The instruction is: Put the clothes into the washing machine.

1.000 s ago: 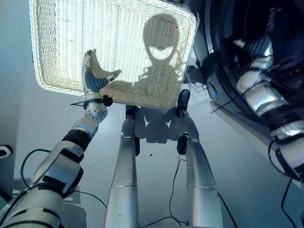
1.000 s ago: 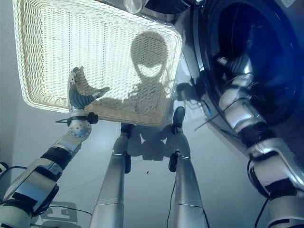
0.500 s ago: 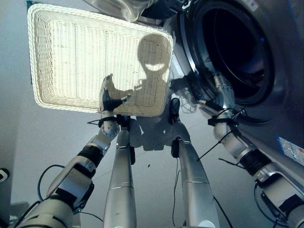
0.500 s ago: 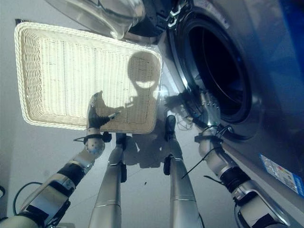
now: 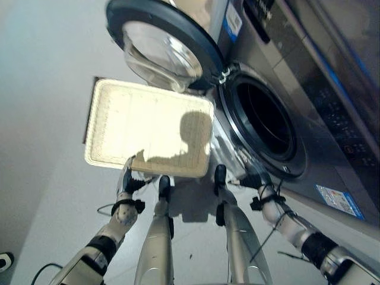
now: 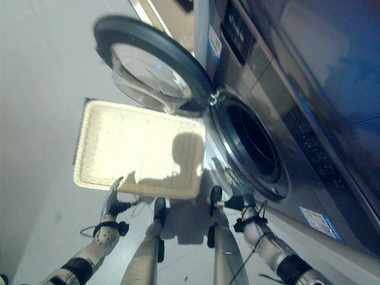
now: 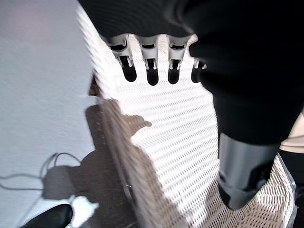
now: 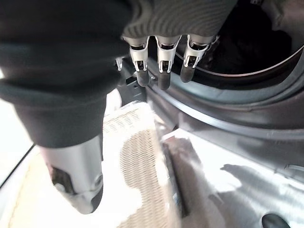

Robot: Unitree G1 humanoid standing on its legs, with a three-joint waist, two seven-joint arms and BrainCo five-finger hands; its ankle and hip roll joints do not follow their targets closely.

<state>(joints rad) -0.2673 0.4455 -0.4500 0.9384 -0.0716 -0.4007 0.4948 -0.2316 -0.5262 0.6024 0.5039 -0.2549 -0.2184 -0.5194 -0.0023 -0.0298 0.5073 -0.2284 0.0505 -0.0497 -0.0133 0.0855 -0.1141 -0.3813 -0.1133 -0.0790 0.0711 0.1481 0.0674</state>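
In the left eye view the white wicker basket (image 5: 148, 127) lies on the floor (image 5: 47, 89) in front of the washing machine (image 5: 297, 95), its long axis running across the view, one short end toward the drum opening (image 5: 267, 122). The round glass door (image 5: 163, 50) stands swung open above the basket's far edge. No clothes can be seen in the basket. The left hand (image 5: 126, 181) hangs at the basket's near rim; the right hand (image 5: 252, 177) is below the drum's lower rim.

The right eye view gives the same layout, with the basket bottom bare.

In the left wrist view the left hand (image 7: 152, 66) has its fingers (image 7: 129, 71) straight and loose over bare weave, gripping nothing.

In the right wrist view the right hand (image 8: 161, 66) is likewise relaxed and empty, fingers (image 8: 163, 78) pointing at the drum's rim, dark inside; I cannot tell whether clothes lie there.

My judgement: the loading step looks finished or nearly so. The next move probably calls for checking the drum, then reaching for the door to swing it shut.
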